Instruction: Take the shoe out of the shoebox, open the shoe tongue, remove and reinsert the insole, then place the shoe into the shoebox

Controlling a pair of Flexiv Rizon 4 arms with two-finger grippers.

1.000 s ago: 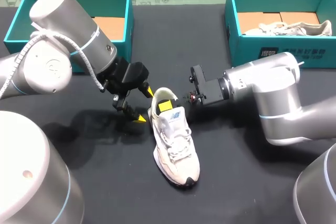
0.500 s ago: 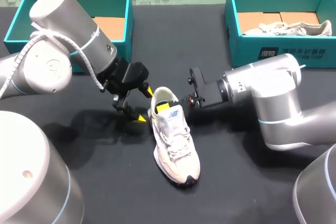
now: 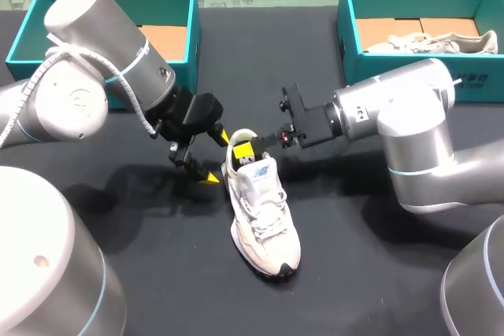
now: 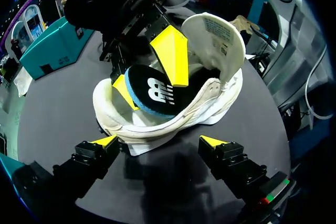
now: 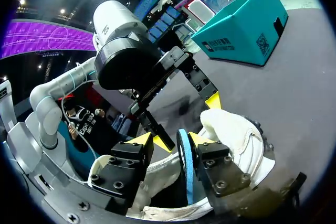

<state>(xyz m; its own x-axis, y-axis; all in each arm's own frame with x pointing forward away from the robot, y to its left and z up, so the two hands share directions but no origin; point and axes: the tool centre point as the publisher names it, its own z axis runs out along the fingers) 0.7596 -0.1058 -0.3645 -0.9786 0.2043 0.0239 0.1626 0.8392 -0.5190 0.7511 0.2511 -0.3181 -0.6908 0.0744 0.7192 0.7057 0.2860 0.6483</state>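
Head view, left of the shoe (image 3: 264,218): the left shoebox (image 3: 24,37), teal with brown card on its floor, stands well apart from it. The left gripper (image 3: 216,159) sits open at the shoe's heel, both yellow tips to the left of it; I cannot tell whether they touch it. The white shoe stands on its sole on the black table (image 3: 378,273), its tongue pulled open, with a logo patch outside and a printed label inside, too small to read. The right gripper (image 3: 246,151) is in the shoe's heel opening, clamped on the dark, blue-edged insole (image 4: 152,95), which bears a white logo. Right of the shoe, the right shoebox (image 3: 409,76), with a black printed sticker, holds another pale shoe (image 3: 441,41)
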